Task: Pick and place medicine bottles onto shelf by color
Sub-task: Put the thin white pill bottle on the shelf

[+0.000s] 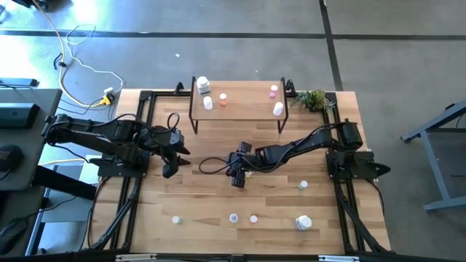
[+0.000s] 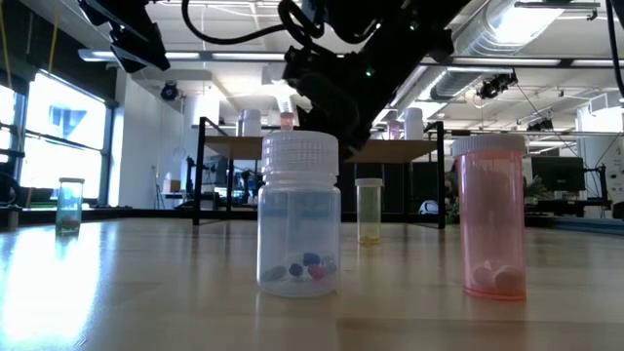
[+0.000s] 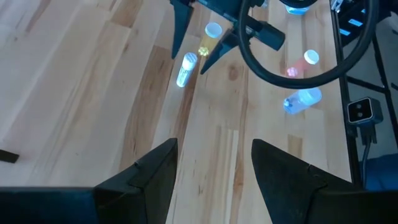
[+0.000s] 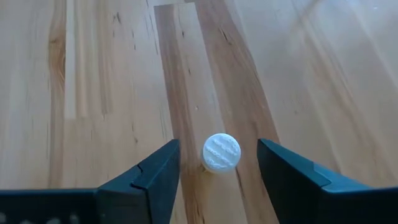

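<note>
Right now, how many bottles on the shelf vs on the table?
Shelf: 5 bottles
Table: 6, counting the white-capped bottle between the fingers of the open right gripper
Total: 11

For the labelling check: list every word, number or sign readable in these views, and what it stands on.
None can be read.
The medicine bottles on the table and on the shelf show no printed label.
The white cap between the right gripper's open fingers has only ridges, no lettering.
</note>
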`<state>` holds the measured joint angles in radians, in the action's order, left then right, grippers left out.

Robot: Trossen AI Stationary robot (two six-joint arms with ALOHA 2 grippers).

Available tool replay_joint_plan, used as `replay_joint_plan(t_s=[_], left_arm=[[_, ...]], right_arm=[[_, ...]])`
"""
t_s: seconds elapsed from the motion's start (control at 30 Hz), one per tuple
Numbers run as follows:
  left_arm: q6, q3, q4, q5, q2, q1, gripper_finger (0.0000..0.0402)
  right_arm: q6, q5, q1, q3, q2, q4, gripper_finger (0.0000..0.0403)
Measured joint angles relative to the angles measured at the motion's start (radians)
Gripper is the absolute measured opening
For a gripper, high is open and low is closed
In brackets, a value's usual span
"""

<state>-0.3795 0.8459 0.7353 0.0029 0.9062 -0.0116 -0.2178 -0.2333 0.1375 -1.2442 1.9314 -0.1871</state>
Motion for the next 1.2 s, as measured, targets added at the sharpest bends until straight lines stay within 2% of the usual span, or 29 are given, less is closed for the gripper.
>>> replay_joint_plan(t_s=[0.5,0.83,1.03,1.2], left_arm=[[0.022,0.0,0.0,0.0,0.0,0.0,0.0197],[0.05,0.0,0.001,-0.011,0.0,-0.001,0.0197],[0.069,0.0,0.0,-0.041,0.0,-0.001,0.0197],[0.092,0.0,0.0,-0.094,0.0,-0.001,0.0197]], right_arm=[[-0.051,0.034,-0.014,0.0,-0.002,-0.001,0.0048],[-0.063,0.043,-0.062,0.0,-0.13,-0.011,0.006],[-0.056,0.043,-0.136,0.0,-0.254,-0.02,0.0058],[0.019,0.033,-0.21,-0.029,-0.347,-0.061,0.0058]])
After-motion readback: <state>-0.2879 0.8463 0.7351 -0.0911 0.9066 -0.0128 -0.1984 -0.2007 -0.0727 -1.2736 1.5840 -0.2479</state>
